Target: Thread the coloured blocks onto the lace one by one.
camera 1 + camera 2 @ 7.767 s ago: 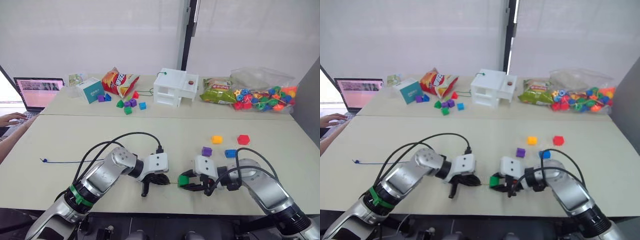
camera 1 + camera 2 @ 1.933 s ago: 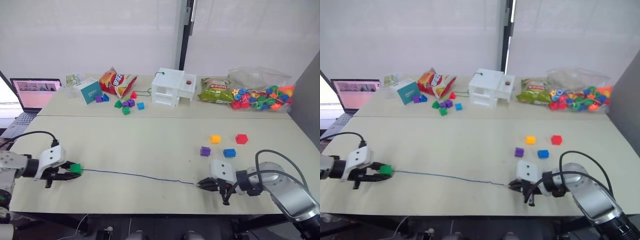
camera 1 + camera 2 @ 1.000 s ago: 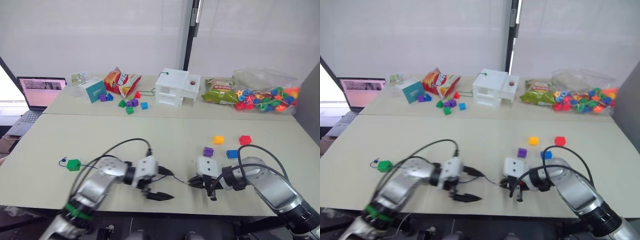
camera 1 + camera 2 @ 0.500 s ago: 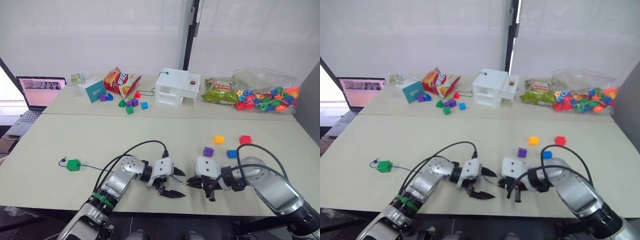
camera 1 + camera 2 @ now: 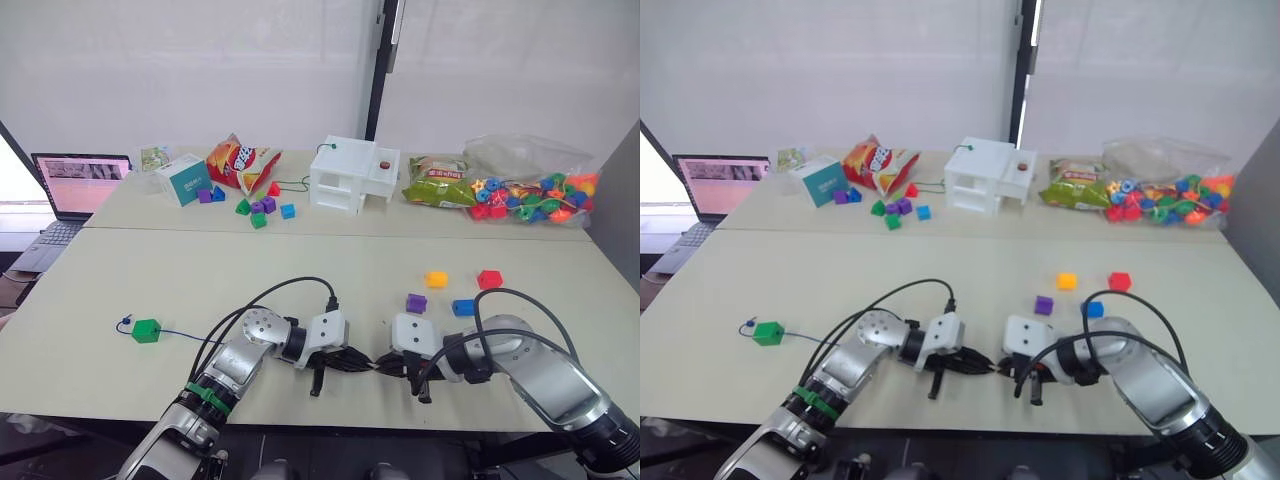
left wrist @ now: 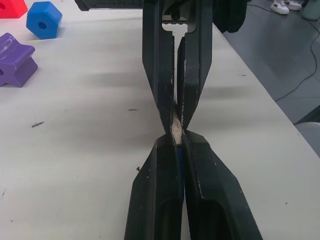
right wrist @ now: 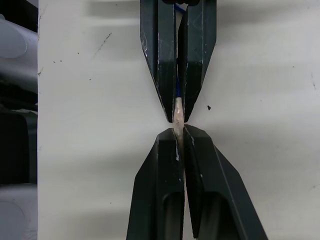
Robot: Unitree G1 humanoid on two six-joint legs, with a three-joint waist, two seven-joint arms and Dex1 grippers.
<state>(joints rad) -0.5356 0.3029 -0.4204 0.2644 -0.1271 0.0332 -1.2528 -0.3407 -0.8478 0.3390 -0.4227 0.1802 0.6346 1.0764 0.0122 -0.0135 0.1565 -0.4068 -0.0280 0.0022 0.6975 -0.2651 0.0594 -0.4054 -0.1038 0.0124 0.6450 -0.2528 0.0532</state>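
Pinching the lace (image 7: 177, 114) tip-to-tip, both claws hide most of it.

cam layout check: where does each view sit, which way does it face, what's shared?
Left eye: head, forward and down over the table; both arms show.
Right eye: stereo twin, same scene.
Left wrist: along left end effector, shut on the lace tip, facing the right one.
Right wrist: along right end effector, facing the left one.
Shared: both wrist views show both end effectors pinching the tip; the eyes show them meeting.
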